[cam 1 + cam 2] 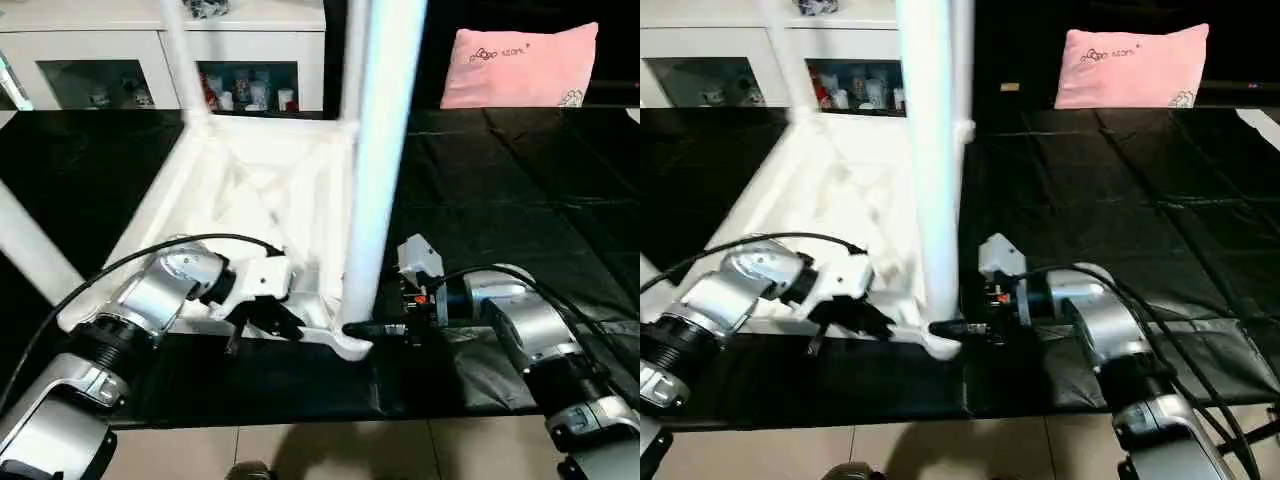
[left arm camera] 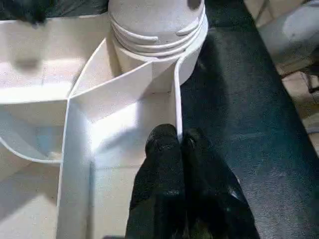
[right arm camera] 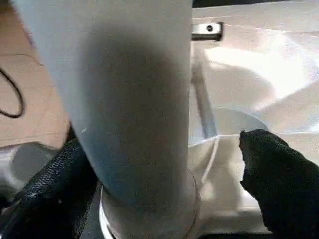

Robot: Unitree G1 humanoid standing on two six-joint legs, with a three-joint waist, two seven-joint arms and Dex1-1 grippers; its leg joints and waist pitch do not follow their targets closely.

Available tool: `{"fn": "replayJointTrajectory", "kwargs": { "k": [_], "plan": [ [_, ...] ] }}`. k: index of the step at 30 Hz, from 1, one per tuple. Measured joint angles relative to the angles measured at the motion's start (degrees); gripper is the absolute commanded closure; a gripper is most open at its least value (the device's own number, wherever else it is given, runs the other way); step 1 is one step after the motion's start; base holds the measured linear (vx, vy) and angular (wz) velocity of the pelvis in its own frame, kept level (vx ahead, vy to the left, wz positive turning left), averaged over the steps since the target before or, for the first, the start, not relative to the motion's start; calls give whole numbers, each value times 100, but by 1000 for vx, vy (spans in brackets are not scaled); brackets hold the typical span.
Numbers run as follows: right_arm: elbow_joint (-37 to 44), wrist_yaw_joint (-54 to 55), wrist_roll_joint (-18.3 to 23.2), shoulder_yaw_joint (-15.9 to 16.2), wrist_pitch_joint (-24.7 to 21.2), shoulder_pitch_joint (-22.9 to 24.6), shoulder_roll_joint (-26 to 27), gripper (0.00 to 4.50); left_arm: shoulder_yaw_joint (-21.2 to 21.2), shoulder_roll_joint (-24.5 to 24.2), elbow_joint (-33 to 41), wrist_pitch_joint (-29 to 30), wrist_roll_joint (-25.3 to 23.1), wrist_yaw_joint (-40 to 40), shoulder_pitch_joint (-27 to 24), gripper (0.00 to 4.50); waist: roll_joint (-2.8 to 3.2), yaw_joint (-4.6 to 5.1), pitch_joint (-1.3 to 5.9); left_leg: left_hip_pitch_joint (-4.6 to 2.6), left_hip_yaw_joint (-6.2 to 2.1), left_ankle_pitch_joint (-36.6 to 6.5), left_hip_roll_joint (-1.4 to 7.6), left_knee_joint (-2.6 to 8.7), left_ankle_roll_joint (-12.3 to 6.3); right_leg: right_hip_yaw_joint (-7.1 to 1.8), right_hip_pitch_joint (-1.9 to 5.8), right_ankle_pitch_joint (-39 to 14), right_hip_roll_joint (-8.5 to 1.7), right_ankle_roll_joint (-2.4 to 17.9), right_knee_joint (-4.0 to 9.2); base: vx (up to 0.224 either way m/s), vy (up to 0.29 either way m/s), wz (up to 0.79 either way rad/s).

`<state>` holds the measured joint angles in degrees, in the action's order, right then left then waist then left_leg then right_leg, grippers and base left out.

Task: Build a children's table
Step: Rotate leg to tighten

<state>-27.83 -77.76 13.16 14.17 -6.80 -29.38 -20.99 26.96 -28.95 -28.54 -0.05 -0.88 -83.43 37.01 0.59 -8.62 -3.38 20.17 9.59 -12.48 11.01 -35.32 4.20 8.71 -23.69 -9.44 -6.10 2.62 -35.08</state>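
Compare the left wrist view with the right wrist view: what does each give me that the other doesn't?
Left wrist only: the left claw shut on the tabletop's thin rim wall, black table cover beside it, and the threaded base of the leg seated in the corner socket. Right wrist only: the right claw open, fingers either side of that leg. Both: the leg and the ribbed underside of the tabletop.

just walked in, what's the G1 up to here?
It is assembling a children's table. The white tabletop lies upside down on the black cloth, with a leg standing in its near corner socket. The left hand is shut on the tabletop's rim beside that socket. The right hand is open, its fingers either side of the leg's base.
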Motion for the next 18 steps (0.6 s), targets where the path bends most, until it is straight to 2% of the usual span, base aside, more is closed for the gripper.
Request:
{"fn": "replayJointTrajectory", "kwargs": {
  "k": [8,9,12,13,18],
  "plan": [
    [7,-392,86,153,-429,0,-33,98,78,41,0,-142,-70,-65,2,450,-6,8,4,-2,2,-15,1,0,26,-1,14,-18,0,-31,-1,0,0,0],
    [9,-410,93,156,-452,0,-43,118,80,47,0,-147,-73,-68,2,450,-6,7,4,-2,2,-15,1,0,26,-1,14,-18,0,-31,-1,0,0,0],
    [24,-506,111,165,-539,1,-47,130,82,50,1,-157,-82,-68,2,450,-8,6,5,-2,2,-15,1,0,26,-1,14,-18,0,-30,-2,0,0,0],
    [27,-521,118,165,-564,1,-47,154,82,51,0,-163,-87,-68,2,450,-9,6,5,-2,2,-15,1,0,26,-1,15,-18,0,-30,-2,0,0,0],
    [95,-527,140,167,-632,7,-72,185,78,58,-3,-203,-118,-68,7,450,-9,6,6,-6,1,-15,1,0,26,-1,19,-18,0,-30,-1,0,0,0]
  ]
}}
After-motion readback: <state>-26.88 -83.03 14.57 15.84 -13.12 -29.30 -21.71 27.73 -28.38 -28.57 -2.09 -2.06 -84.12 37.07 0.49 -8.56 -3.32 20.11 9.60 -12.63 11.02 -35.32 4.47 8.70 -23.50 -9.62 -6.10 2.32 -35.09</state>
